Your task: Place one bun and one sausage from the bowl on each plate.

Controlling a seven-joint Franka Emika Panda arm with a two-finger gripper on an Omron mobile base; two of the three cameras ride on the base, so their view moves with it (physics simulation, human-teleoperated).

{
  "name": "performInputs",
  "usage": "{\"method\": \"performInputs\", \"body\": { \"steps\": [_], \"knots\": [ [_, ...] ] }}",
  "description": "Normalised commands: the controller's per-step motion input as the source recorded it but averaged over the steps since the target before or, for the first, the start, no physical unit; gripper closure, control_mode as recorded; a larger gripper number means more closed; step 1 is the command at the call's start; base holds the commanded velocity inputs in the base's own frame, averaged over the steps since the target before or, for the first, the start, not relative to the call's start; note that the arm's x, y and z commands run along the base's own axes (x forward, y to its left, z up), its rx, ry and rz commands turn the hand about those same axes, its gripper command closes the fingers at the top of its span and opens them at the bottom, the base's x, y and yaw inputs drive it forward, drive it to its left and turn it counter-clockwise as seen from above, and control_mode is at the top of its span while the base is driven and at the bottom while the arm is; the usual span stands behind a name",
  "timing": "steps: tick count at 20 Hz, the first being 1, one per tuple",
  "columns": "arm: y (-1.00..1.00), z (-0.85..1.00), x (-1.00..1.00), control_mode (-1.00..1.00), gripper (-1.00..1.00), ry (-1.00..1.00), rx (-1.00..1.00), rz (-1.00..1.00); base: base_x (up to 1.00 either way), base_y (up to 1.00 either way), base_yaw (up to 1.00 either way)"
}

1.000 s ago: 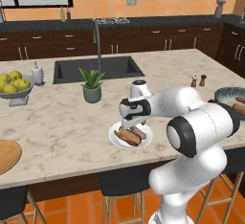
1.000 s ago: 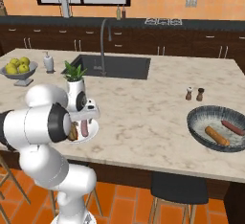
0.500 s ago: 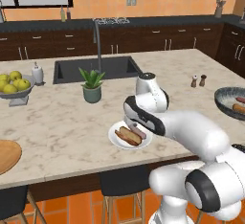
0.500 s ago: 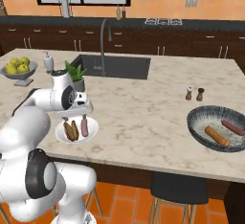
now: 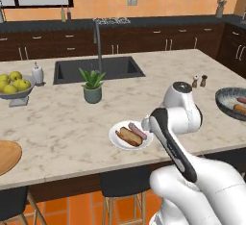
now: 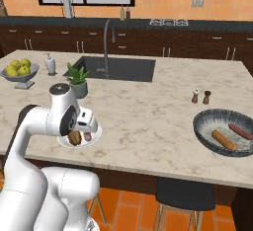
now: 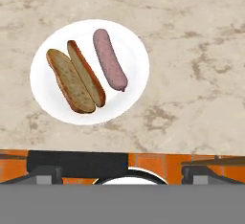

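white plate centre-left: bun + pink sausage, set done | gripper bottom edge, above, jaws spread empty | wood plate left edge bare, next target

Built of glossy white, rounded shells, thick and tubular, swelling into bulbous housings at each joint. Carried a round grey cap on the uppermost joint housing, ringed by a thin dark edge. Bore a long dark strip down the link below that cap, set in like a seam or inlay. Showed a dark disc face with a pale rim on the joint beneath the cap from the right base camera. Ended in a small white boxy block just beside that disc. No cables, screws or lettering could be made out.
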Motion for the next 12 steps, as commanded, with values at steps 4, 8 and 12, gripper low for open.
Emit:
{"method": "performInputs", "body": {
  "steps": [4, 8, 12],
  "knots": [
    [0.0, 0.0, 0.0, -1.0, -1.0, 0.0, 0.0, 0.0, 0.0, 0.0, 0.0],
    [-0.07, -0.02, 0.0, 1.0, -1.0, 0.0, 0.0, -0.01, -0.03, -0.43, -0.03],
    [0.0, 0.0, 0.0, 1.0, -1.0, 0.0, 0.0, 0.0, -0.01, -1.0, -0.05]
  ]
}}
